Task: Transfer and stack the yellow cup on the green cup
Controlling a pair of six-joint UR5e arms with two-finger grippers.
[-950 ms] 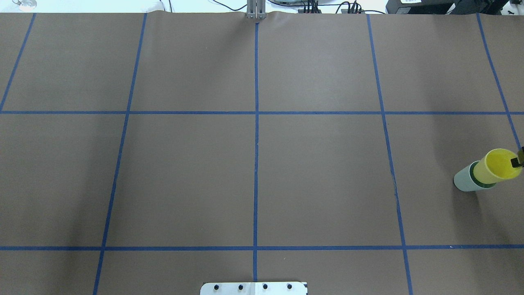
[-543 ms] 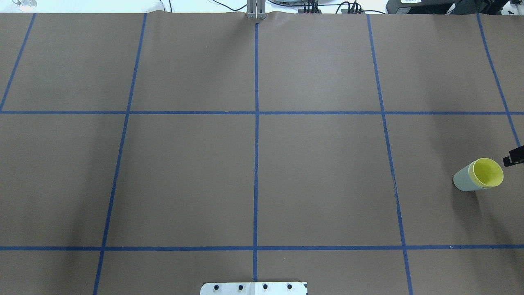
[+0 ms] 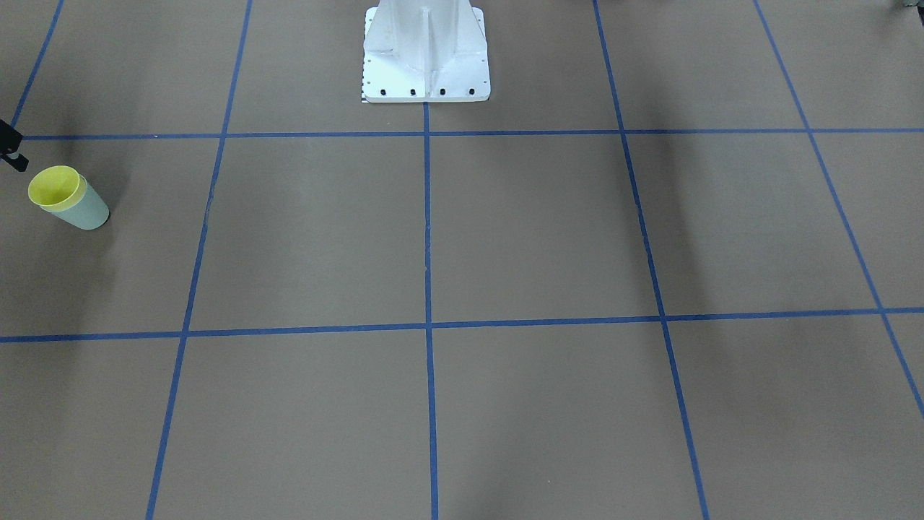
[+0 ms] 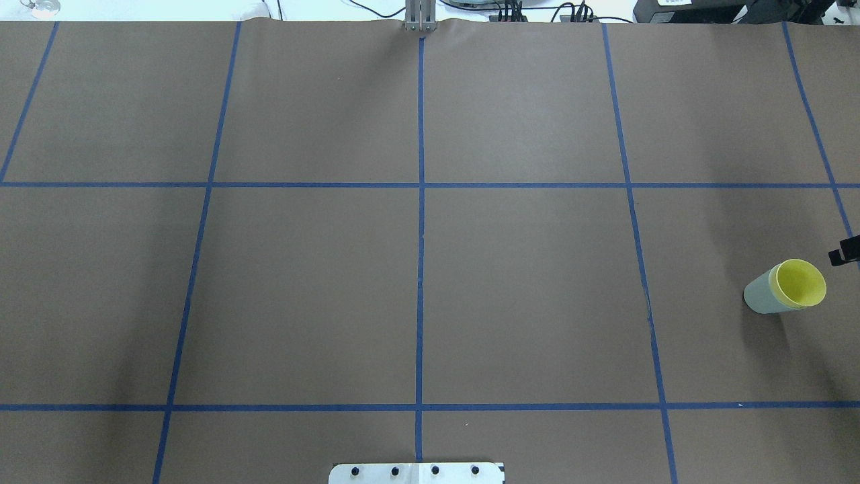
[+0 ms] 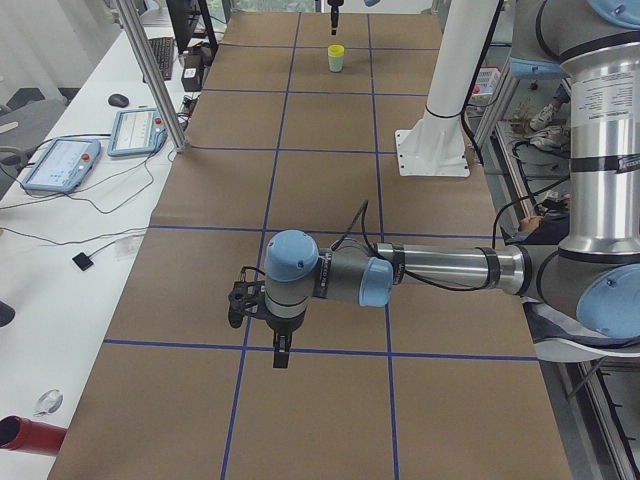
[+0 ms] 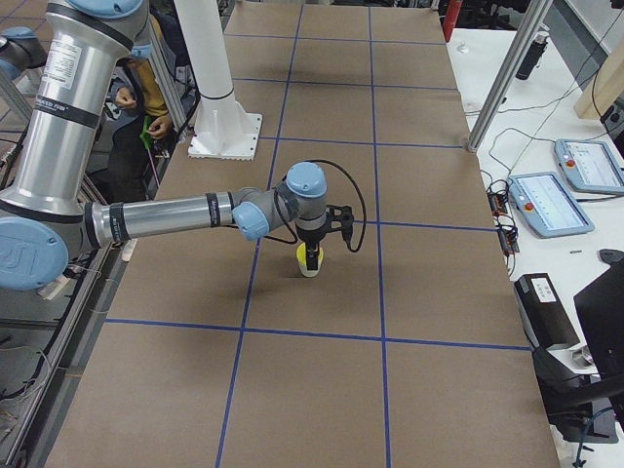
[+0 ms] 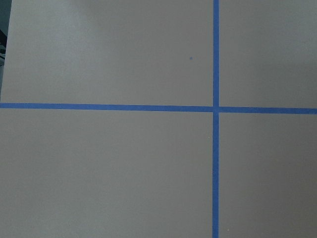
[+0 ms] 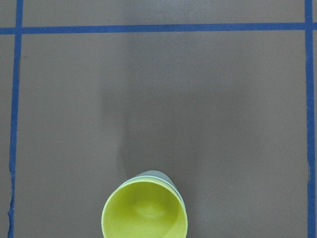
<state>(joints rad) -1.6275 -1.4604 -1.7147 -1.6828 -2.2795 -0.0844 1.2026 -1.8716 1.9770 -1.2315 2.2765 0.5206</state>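
Observation:
The yellow cup point(image 4: 799, 282) sits nested upright inside the green cup point(image 4: 756, 297) near the table's right edge. Only the yellow rim and inside show above the green wall. The right wrist view looks straight down into the yellow cup point(image 8: 144, 212), with a sliver of the green cup point(image 8: 157, 174) behind it. My right gripper point(image 6: 312, 257) hangs just above the stack, off the cup; one black fingertip point(image 4: 844, 253) shows at the frame edge, apart from the rim. My left gripper point(image 5: 279, 352) hovers over bare table far from the cups; I cannot tell if it is open.
The robot's white base point(image 3: 426, 58) stands at the table's middle near edge. Blue tape lines point(image 4: 420, 202) divide the brown table cover into squares. Tablets and cables point(image 6: 546, 200) lie on the side bench beyond the far edge.
One second ago my right gripper held the yellow cup by its rim, half inside the green cup. It let go, the yellow cup dropped fully in, and the gripper barely moved.

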